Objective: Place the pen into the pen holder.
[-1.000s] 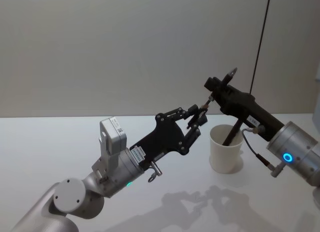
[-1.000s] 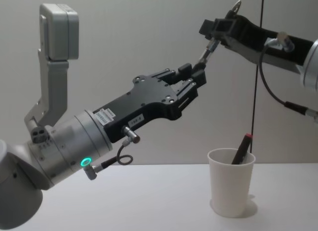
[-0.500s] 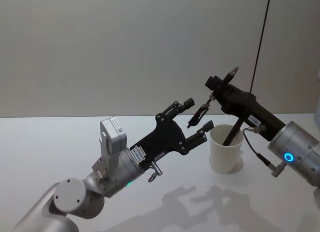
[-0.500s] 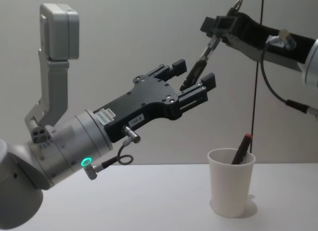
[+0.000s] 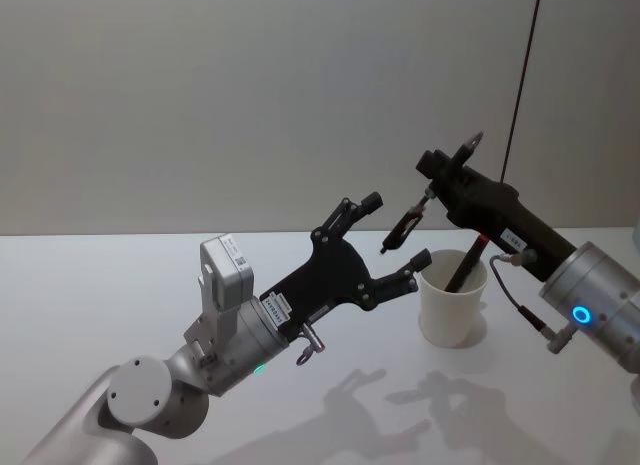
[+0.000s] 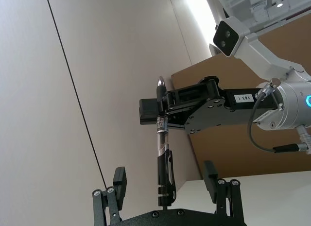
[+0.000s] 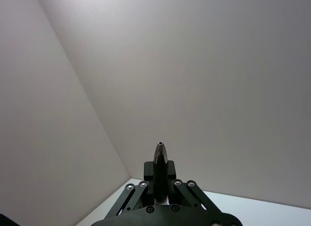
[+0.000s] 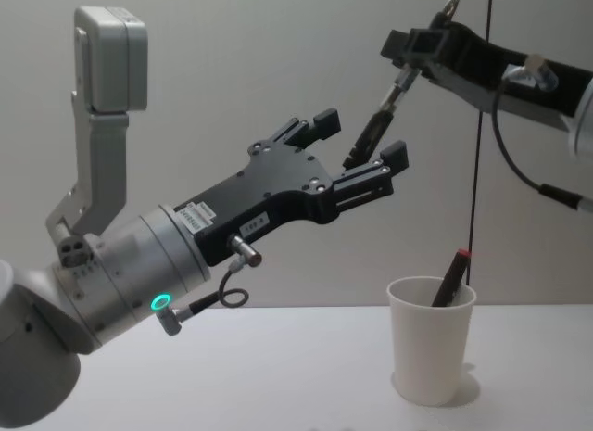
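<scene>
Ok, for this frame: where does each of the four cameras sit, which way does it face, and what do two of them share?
Head: high, looking down at the white cup; both arms show.
Chest: low, looking across the table; left gripper open, right gripper holding the pen.
Left wrist: looks up past its open fingers at the pen.
Right wrist: looks along its gripper toward the wall.
Head and chest share cup, pen and both grippers.

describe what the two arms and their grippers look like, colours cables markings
Both arms are silver-grey cylinders with black linkage grippers. The left gripper carries white labels, a green light ring and a looped cable. The right gripper has a white label, a blue ring and a black cable.
</scene>
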